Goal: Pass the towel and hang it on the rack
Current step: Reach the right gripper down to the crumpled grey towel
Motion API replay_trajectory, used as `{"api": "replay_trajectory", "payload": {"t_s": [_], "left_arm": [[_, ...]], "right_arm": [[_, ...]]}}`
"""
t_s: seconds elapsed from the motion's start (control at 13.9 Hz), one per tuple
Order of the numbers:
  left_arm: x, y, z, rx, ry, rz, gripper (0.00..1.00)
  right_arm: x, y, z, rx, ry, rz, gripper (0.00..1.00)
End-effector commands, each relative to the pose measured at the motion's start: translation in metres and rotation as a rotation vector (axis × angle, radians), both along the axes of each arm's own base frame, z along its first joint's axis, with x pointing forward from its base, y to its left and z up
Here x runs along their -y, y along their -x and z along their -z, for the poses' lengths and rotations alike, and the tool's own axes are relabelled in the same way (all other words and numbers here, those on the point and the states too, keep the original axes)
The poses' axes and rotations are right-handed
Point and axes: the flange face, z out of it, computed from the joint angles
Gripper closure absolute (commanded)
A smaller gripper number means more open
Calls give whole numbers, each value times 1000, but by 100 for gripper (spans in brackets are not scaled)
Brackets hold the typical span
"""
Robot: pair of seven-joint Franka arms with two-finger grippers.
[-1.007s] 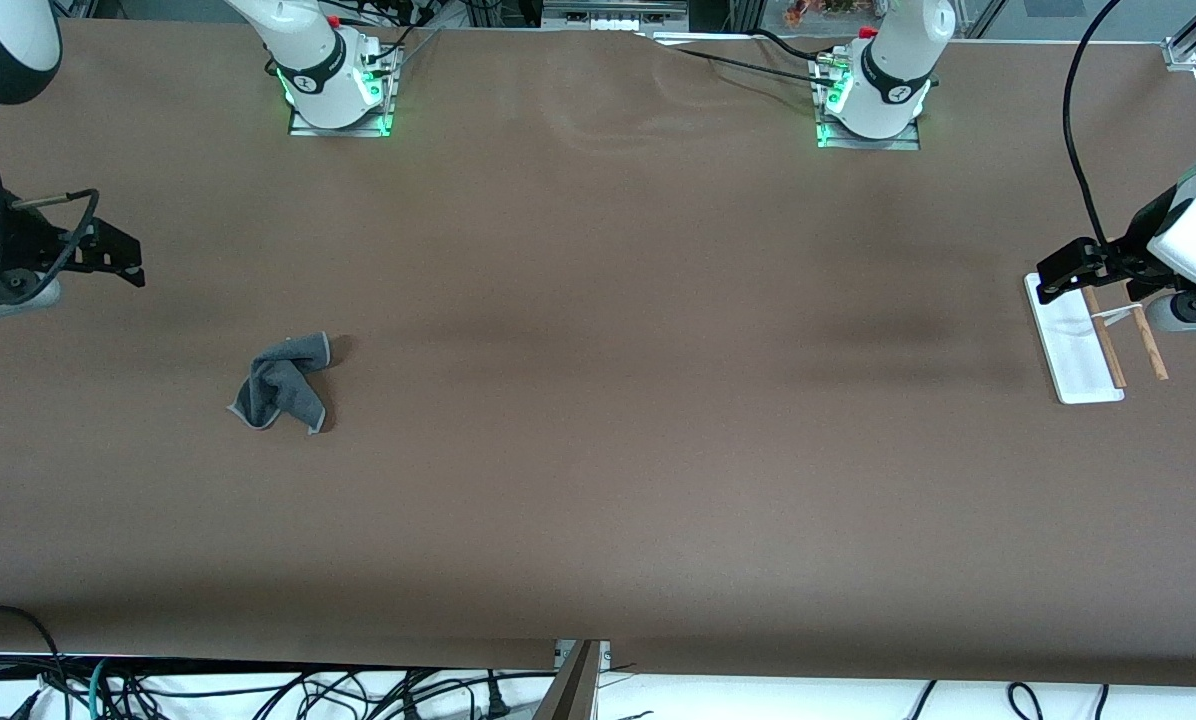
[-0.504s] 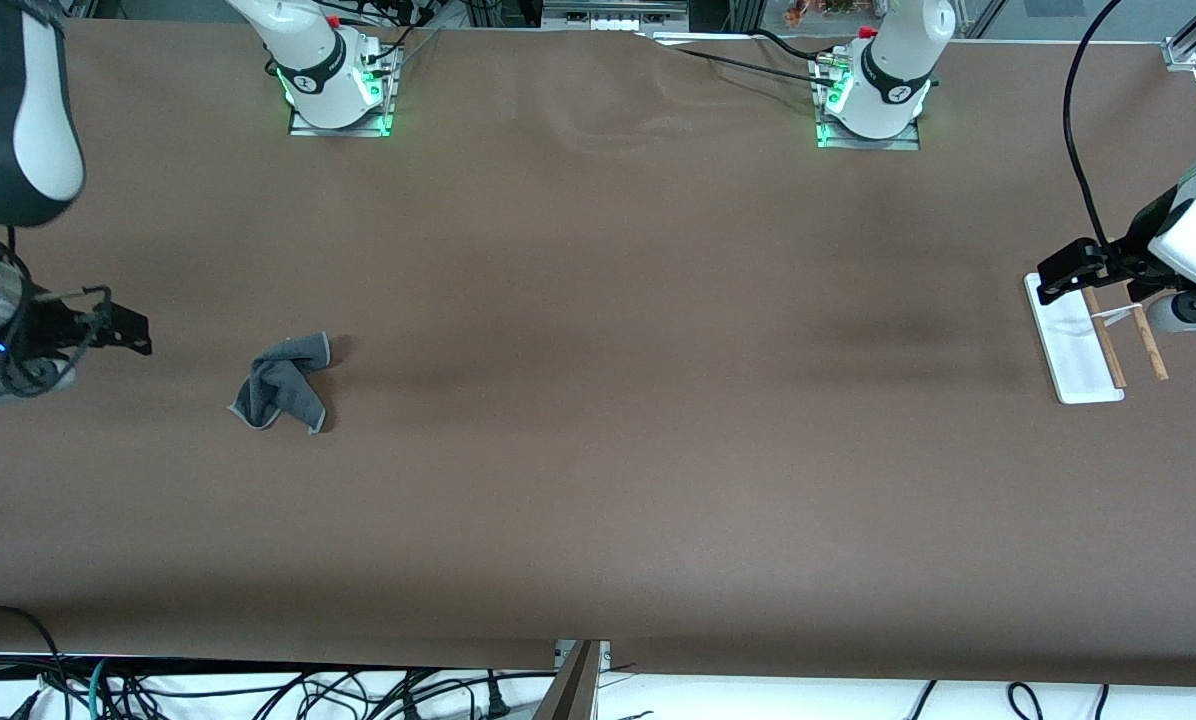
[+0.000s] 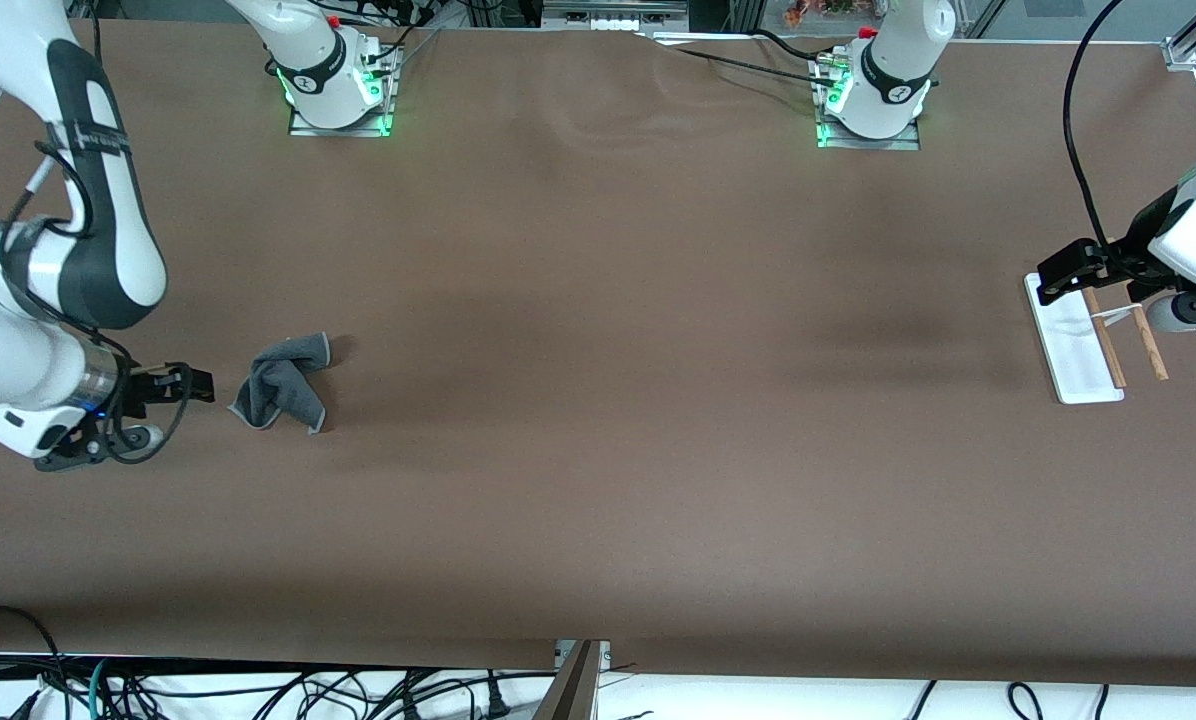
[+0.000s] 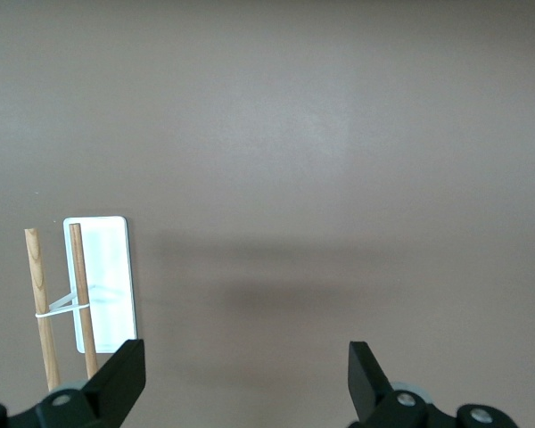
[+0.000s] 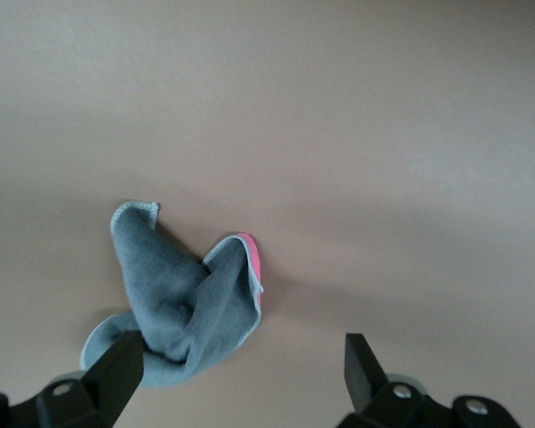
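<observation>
Here, the brown table (image 3: pixel 598 400) carries everything in the scene. The right gripper (image 3: pixel 198 385) hangs low just beside the towel (image 3: pixel 280 384), on the side of the right arm's end of the table, with its jaws wide apart and holding nothing. The left gripper (image 3: pixel 1053 280) waits above the rack (image 3: pixel 1073 345), its jaws also apart and empty. The rack stands at the left arm's end of the table, both wooden rods level above its white base. The towel lies crumpled on the table at the right arm's end, grey face up, with a small pink edge showing in the right wrist view (image 5: pixel 183 299).
</observation>
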Motion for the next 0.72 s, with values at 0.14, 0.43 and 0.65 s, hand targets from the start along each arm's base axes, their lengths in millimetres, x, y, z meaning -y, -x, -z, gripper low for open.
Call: {"api": "replay_trajectory", "payload": {"t_s": [0.14,0.43,0.65], "left_arm": [[-3,-5,-5,9,-23,21,0],[-2,-5,-6,10,-22,22,0],[-2,-5,-6,10,-22,22,0]], "right_arm": [[3,-6,58,-15,-29,-77,0],[32,-2,99,-28,-44,-123,0],[35,-1,115,-34,-48,-137,0]]}}
